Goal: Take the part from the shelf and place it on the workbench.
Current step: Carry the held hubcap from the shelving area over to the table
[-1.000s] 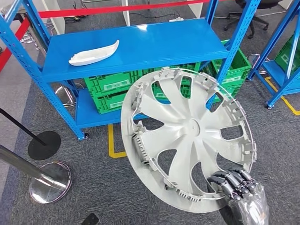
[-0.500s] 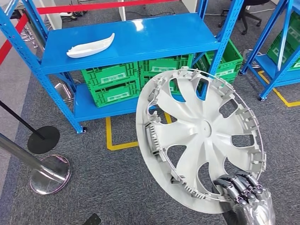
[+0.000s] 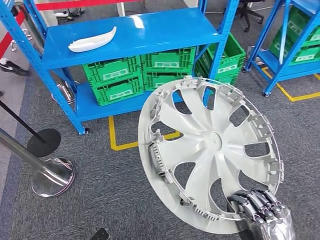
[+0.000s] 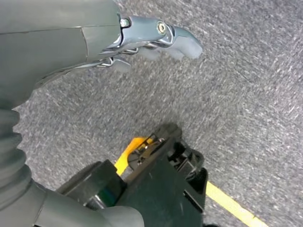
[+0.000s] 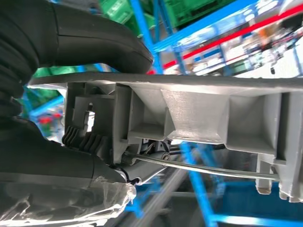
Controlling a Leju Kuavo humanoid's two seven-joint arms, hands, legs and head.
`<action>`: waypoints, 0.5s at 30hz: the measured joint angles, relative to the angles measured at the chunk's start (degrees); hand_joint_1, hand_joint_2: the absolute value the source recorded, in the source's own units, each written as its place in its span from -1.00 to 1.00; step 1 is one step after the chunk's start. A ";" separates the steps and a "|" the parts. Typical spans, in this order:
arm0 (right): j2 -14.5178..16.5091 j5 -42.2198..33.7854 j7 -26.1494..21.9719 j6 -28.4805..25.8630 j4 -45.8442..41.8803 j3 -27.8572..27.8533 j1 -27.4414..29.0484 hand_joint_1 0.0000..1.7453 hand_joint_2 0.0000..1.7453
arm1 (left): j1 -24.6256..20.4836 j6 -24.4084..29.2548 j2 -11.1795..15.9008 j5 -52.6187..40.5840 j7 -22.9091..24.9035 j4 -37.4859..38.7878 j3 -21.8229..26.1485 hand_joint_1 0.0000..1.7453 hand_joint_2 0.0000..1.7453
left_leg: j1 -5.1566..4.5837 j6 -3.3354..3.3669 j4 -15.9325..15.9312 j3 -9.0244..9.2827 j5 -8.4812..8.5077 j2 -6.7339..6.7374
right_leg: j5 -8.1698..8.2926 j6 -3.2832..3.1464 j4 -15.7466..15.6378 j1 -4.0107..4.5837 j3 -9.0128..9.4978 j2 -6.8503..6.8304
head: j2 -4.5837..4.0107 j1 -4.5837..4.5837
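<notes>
Grey plastic spoked wheel cover (image 3: 211,150), rim in right robot hand (image 3: 264,210)

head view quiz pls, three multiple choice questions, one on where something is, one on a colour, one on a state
1. Where does the right hand grip the wheel cover?
A. at its centre
B. on its rim, at the edge nearest the robot
C. on the rim edge towards the shelf

2. What colour are the crates on the lower level of the shelf?
A. green
B. red
C. yellow

3. What is the state of the white curved part?
A. held in the left hand
B. lying on the carpet
C. lying on the shelf's top level

Answers:
1 B, the fingers curl over the rim at the near edge.
2 A, they show green under the blue top level.
3 C, it rests on the blue surface, nothing touching it.
</notes>
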 joint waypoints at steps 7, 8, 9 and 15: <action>-0.31 0.11 0.50 -0.17 -0.38 0.41 0.05 1.00 1.00 | 0.18 -0.03 0.10 0.31 0.07 0.06 -0.38 -1.00 1.00 | 0.55 -2.10 11.60 -2.94 -11.65 -2.10 | 4.32 -3.17 -0.03 -0.08 -5.05 2.74 | -0.01 -0.47; -0.31 0.11 0.50 -0.17 -0.38 0.46 0.07 1.00 1.00 | 0.14 -0.03 0.11 0.33 0.07 0.07 -0.45 -1.00 1.00 | 0.57 -2.06 14.96 -3.29 -13.02 -2.24 | 5.29 -3.18 0.07 -0.05 -6.17 3.31 | -0.01 -0.47; -0.31 0.11 0.51 -0.17 -0.38 0.51 0.08 1.00 1.00 | 0.10 -0.03 0.11 0.34 0.07 0.07 -0.52 -1.00 1.00 | 0.57 -1.92 16.98 -2.99 -12.93 -2.39 | 6.23 -3.14 0.17 0.00 -7.42 3.87 | -0.01 -0.48; -0.33 0.13 0.52 -0.17 -0.50 0.77 0.09 1.00 1.00 | -0.33 -0.03 0.24 0.39 0.07 0.08 -0.73 -1.00 1.00 | 0.26 -0.10 -0.44 11.38 -9.56 -6.44 | 11.36 -2.30 0.13 0.17 -12.48 6.89 | 0.01 -0.40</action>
